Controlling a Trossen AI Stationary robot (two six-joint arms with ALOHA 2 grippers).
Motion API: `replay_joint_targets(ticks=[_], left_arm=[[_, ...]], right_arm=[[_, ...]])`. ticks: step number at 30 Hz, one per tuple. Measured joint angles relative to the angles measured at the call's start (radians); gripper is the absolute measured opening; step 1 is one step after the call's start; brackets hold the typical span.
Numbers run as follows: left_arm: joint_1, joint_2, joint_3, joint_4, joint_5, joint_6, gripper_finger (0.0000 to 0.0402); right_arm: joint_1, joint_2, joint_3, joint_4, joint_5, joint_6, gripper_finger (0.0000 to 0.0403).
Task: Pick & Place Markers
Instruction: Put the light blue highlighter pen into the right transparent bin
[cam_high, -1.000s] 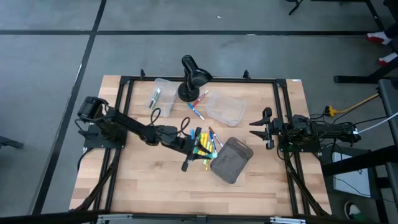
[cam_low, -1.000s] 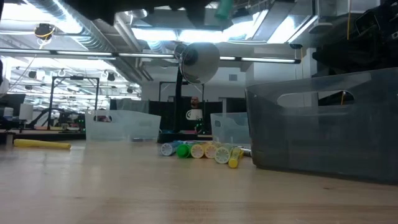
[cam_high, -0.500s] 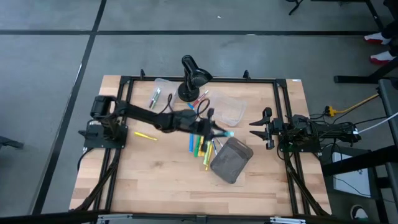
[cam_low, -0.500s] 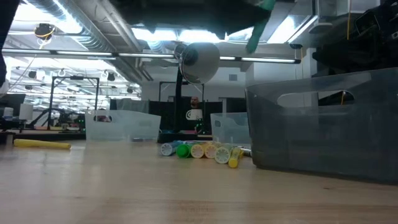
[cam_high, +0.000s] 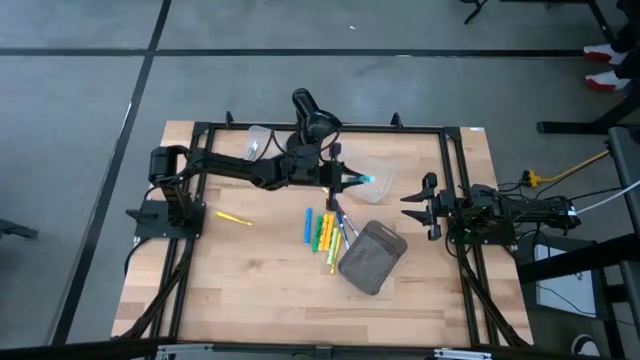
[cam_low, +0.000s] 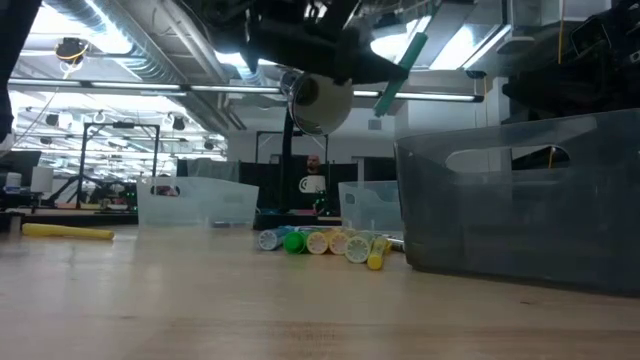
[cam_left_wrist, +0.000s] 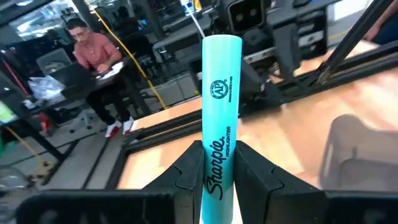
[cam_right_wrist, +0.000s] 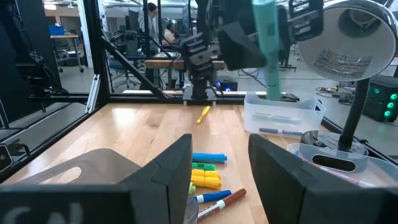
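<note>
My left gripper is shut on a teal highlighter and hovers over the right-hand clear tray, near the black lamp. The highlighter shows tilted high above the table. Several markers in yellow, green, blue and orange lie side by side on the wood, seen end-on as the markers. One yellow marker lies alone toward the left. My right gripper waits open at the table's right side, level above the wood, as the right gripper shows. My left gripper pinches the teal highlighter's barrel between its two fingers. The fingers lie along the highlighter, and its free end sticks out beyond the fingertips, toward the table's right. It is lifted clear of everything and tilted.
A grey plastic bin lies just right of the marker pile. A second clear tray sits left of the lamp, partly under my left arm. A black frame rails the table's edges. Bare wood lies toward the near edge.
My left gripper has moved from above the marker pile with the teal highlighter, toward the table's right, then toward the far edge, and now hangs over the right clear tray. The highlighter has stayed lifted clear of the table throughout.
</note>
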Motion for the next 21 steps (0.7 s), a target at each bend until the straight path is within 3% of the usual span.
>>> replay_joint_targets(ticks=[6,13,21], left_arm=[[0.020,0.000,0.001,-0.009,-0.015,0.101,0.0060],[0.018,0.002,0.061,-0.171,-0.150,0.192,0.0060],[0.008,0.008,0.068,-0.245,-0.173,0.127,0.0061]], right_arm=[[0.000,0.000,0.000,0.000,0.000,0.000,0.0157],[0.000,0.000,0.000,0.000,0.000,0.000,0.0157],[0.000,0.000,0.000,0.000,0.000,0.000,0.0157]])
